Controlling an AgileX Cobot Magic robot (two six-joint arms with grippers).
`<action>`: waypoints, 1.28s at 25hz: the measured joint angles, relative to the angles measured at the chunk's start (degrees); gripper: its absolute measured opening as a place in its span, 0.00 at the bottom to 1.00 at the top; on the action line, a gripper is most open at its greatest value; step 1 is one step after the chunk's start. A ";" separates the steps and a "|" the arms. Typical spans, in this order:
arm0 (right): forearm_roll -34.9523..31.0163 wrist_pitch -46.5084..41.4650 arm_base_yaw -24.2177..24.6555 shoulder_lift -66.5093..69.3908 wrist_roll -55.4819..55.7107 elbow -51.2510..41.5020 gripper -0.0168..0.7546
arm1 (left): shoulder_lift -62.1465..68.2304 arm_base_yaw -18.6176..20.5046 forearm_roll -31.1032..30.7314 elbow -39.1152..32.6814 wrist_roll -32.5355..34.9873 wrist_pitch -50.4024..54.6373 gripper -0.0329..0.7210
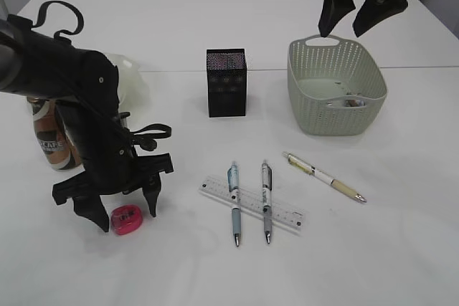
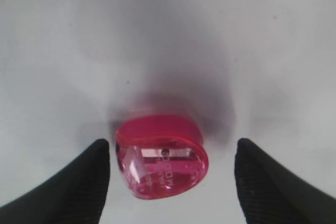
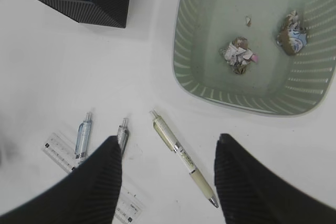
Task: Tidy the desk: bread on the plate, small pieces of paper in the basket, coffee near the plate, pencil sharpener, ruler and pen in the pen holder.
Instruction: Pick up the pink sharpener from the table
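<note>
White desk (image 1: 215,26), translucent pink sharpener (image 2: 161,157)

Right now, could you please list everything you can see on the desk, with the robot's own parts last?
desk: one, white, under everything.
pen holder: one, black, centre back.
basket: one, grey-green, right of the pen holder.
paper balls: two, whitish with print, inside the basket.
coffee bottle: one, brown label, far left, partly behind the left arm.
plate: one, off-white, back left, mostly hidden.
pencil sharpener: one, pink, front left, between the left fingers, untouched.
ruler: one, clear, front centre, under two pens.
pens: three, two across the ruler, one cream to their right.
left gripper: black, open, astride the sharpener.
right gripper: black, open, high above the basket.
</note>
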State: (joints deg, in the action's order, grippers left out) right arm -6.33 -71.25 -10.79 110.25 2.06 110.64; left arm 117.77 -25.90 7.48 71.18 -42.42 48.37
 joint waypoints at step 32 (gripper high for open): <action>-0.13 0.00 0.00 0.00 0.00 0.00 0.56 | 1.35 0.00 -1.13 0.23 1.85 0.12 0.50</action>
State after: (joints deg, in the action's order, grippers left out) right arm -6.46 -71.25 -10.79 110.25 2.06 110.64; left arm 119.11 -25.90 6.35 71.42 -40.57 48.50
